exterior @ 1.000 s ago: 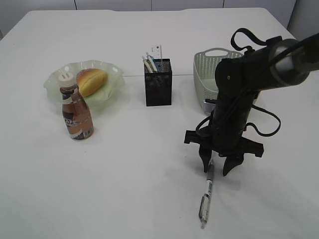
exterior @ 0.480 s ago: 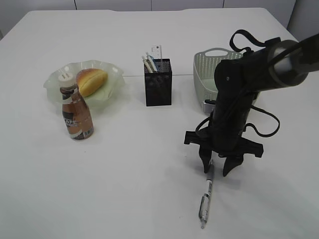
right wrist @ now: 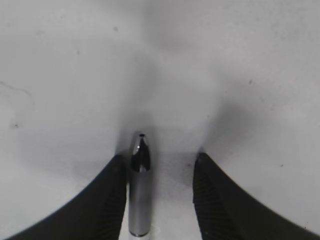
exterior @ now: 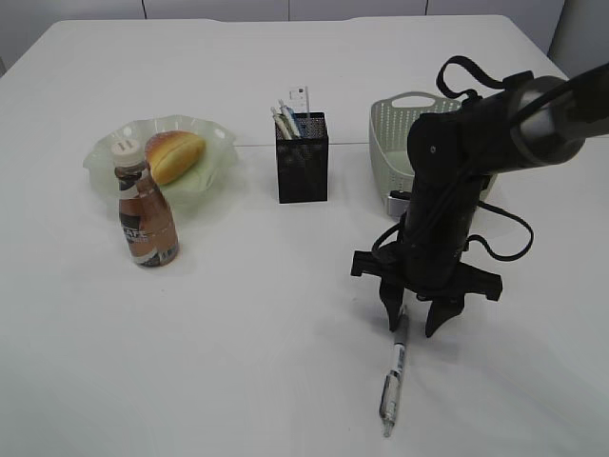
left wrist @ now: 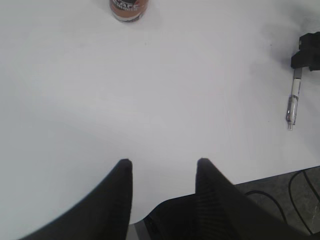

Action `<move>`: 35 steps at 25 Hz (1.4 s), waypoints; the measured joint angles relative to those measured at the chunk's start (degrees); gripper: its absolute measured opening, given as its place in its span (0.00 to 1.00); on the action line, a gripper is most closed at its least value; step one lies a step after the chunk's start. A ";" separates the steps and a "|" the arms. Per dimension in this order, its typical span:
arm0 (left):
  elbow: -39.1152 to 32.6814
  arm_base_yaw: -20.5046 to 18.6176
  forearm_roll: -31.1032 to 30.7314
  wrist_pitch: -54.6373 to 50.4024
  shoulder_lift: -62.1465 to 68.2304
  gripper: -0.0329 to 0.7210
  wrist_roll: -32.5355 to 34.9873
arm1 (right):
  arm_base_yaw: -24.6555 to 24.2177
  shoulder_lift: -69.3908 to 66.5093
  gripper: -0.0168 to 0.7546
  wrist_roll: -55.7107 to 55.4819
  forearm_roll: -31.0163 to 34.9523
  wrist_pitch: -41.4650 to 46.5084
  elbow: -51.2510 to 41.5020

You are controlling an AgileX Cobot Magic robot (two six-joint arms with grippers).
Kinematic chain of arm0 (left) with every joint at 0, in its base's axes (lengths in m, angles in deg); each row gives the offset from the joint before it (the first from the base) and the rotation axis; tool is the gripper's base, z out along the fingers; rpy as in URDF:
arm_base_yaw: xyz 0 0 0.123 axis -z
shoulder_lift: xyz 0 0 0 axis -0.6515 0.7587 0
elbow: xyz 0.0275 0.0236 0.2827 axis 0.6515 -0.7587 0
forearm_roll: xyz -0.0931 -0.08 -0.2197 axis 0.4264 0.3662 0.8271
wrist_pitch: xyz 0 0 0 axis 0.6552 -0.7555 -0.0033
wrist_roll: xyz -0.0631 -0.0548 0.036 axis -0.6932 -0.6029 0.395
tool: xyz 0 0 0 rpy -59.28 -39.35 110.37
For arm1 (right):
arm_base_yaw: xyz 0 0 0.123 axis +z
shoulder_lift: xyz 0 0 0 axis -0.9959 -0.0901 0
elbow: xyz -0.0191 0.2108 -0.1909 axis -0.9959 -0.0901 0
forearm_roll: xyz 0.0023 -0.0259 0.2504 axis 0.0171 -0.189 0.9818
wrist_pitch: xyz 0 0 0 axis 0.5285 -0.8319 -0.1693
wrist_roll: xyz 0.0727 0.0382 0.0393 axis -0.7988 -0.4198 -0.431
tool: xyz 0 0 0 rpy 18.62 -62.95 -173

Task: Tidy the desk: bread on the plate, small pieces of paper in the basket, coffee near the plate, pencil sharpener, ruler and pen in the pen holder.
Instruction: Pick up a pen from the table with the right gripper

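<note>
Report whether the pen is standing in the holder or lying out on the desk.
Lying out. The pen rests flat on the desk, its tip between the open right gripper.

The coffee (exterior: 146,221) bottle carries a dark label with white lettering, only partly legible in the exterior and the left wrist view. The ruler (exterior: 300,100) in the pen holder (exterior: 303,157) shows scale marks, but no legible numbers.
</note>
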 joint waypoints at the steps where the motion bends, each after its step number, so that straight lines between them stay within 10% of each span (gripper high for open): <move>1: 0.00 0.00 0.00 0.00 0.00 0.45 0.00 | 0.00 -0.04 0.49 0.00 0.00 0.24 0.14; 35: 0.00 0.00 0.00 0.00 0.00 0.45 0.00 | 2.54 -0.26 0.49 -1.53 -1.06 0.41 0.14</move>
